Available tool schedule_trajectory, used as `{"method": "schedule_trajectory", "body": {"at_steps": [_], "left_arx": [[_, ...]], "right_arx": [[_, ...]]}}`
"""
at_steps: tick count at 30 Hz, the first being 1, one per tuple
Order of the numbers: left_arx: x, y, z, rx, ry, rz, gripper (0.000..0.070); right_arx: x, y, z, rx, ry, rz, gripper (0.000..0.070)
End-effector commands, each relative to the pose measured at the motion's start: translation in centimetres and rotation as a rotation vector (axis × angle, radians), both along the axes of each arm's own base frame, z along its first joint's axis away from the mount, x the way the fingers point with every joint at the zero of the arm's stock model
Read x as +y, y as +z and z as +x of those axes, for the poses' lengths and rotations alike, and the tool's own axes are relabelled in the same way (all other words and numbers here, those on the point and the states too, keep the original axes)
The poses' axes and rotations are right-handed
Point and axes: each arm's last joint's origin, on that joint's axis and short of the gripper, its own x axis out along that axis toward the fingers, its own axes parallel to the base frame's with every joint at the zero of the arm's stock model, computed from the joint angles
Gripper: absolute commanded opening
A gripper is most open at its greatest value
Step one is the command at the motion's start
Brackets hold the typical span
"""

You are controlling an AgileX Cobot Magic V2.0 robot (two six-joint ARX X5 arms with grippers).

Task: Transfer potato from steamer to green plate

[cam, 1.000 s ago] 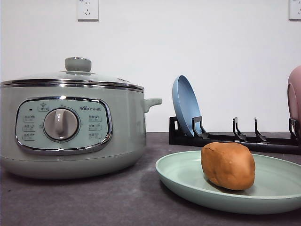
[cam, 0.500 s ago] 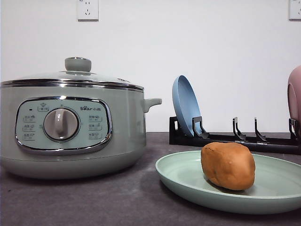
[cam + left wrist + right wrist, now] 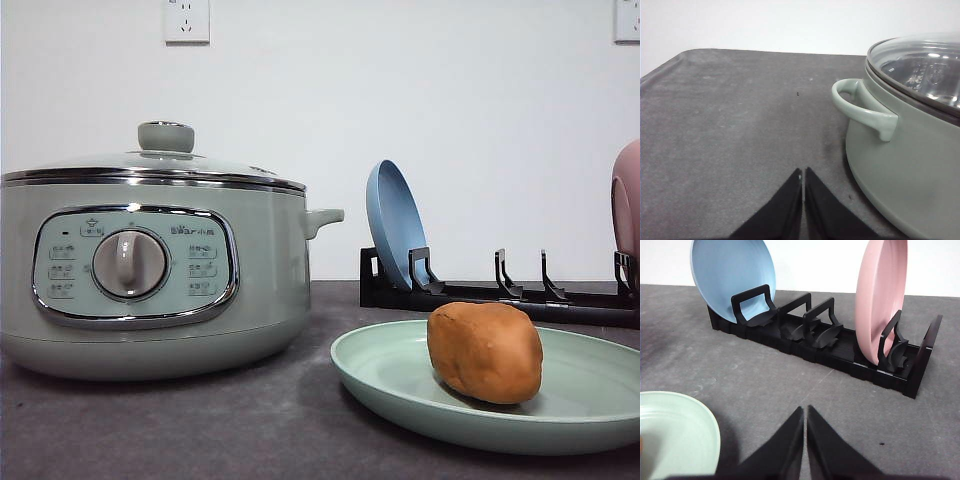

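The orange-brown potato (image 3: 485, 351) lies on the pale mint-green plate (image 3: 390, 385) at the front right of the table. The sage-green steamer (image 3: 150, 270) stands to the left with its glass lid (image 3: 160, 160) on. In the left wrist view my left gripper (image 3: 803, 173) is shut and holds nothing, low over the grey mat beside the steamer (image 3: 910, 150) and its side handle (image 3: 862, 107). In the right wrist view my right gripper (image 3: 805, 410) is shut with nothing in it, the green plate's rim (image 3: 695, 415) beside it.
A black dish rack (image 3: 500, 295) stands behind the green plate, holding an upright blue plate (image 3: 395, 225) and a pink plate (image 3: 627, 200). The right wrist view shows the same rack (image 3: 820, 342), blue plate (image 3: 732, 275) and pink plate (image 3: 880, 295). A white wall backs the table.
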Motion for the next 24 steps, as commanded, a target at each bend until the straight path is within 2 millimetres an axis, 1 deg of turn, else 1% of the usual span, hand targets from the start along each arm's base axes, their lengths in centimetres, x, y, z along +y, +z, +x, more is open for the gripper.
{"method": "schedule_trajectory", "body": {"at_steps": [1,24], "left_arx": [[-0.01,-0.75,0.08,0.026,-0.009,-0.007,0.0],[-0.01,-0.75,0.08,0.026,-0.009,-0.007,0.0]], "right_arx": [[-0.02,-0.12,0.02,0.0,-0.006,0.007,0.0],[-0.02,-0.12,0.02,0.0,-0.006,0.007,0.0]]}}
